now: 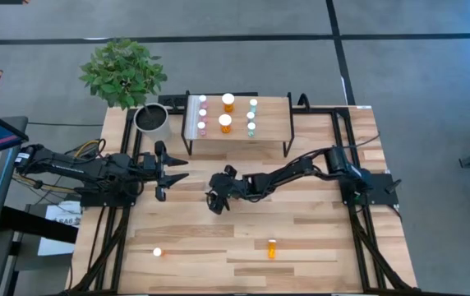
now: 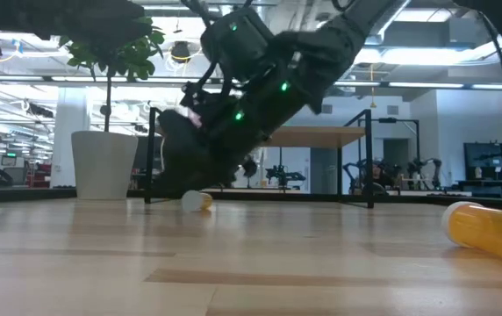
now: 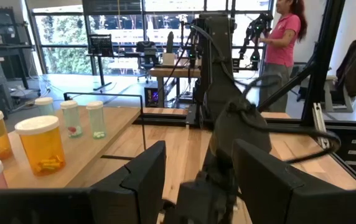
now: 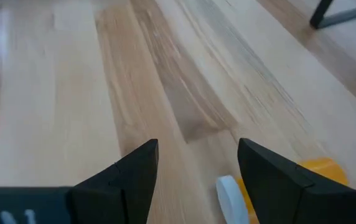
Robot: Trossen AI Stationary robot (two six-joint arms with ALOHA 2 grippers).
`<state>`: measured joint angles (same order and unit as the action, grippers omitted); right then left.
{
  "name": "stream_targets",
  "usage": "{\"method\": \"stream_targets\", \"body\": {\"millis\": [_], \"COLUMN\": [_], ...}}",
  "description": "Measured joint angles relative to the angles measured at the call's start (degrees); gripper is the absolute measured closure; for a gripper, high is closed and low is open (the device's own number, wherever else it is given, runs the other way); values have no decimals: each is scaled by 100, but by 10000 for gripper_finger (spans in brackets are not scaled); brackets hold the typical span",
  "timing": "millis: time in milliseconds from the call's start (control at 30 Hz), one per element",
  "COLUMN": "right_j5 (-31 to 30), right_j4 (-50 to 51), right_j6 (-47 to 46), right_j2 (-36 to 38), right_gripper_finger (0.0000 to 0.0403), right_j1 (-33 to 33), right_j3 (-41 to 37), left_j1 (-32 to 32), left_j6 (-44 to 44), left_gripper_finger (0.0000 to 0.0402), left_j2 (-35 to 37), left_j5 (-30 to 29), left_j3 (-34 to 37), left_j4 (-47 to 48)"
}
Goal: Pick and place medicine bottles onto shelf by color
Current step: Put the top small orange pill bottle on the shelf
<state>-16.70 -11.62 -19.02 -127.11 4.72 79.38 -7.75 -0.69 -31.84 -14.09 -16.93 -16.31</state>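
Orange bottle (image 2: 488, 230) lies on its side on the desk (image 2: 251, 263), lower right of the low view, closest to the lens. In the high view it sits bottom centre.

Poses:
- Right arm reaches from its base at right toward frame centre, wrist tipped down. Right claw (image 1: 217, 201) is low over the desk, below the shelf (image 1: 274, 123) in the frame. Claw is open and grips nothing.
- Left arm stretches in from the left edge. Left claw (image 1: 177, 170) points toward frame centre, level, and stands open and empty.

Counts, high view:
- Shelf, upper centre: 3 pink bottles (image 1: 203, 113) in the left column, 2 large orange bottles (image 1: 225, 123) in the middle, 3 pale green bottles (image 1: 252, 115) in the right column. That makes 8.
- Desk: 2 loose. One is the orange one, the other is a white-capped bottle (image 1: 158, 252) at lower left whose body colour I can't tell.
- 1 plant pot (image 1: 153, 121), just left of the shelf.

View differences:
- Low view shows a small capped bottle (image 2: 197, 201) lying on the desk under the right claw. In the high view the arm covers that spot.
- Right wrist view shows a white cap (image 4: 228, 196) in the gap beside one finger, with an orange body behind that finger.
- Left wrist view shows pills inside the shelf bottles, the right arm straight ahead, and a person (image 3: 284, 43) at upper right.
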Motion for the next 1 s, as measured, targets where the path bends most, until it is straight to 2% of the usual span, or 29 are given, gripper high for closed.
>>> {"method": "stream_targets", "body": {"millis": [167,433,667,900,1000], "right_j5": [-65,-123,743,796,823], "right_j4": [418,1355,1793,2765,3627], "right_j6": [247,1655,2681,3613,3982], "right_j2": [290,888,951,714,596], "right_gripper_finger": [158,158,158,158,158], "right_j1": [-1,-38,-341,-370,-364], "right_j3": [6,8,40,979,1433], "left_j1": [0,0,1,2,1], "left_j6": [0,-4,-7,-7,-2], "left_gripper_finger": [229,229,229,229,229], "left_j2": [0,0,-1,-2,0], "left_j5": [8,28,26,26,24], "left_j3": [0,0,0,0,0], "left_j4": [3,6,-15,-13,-16]}}
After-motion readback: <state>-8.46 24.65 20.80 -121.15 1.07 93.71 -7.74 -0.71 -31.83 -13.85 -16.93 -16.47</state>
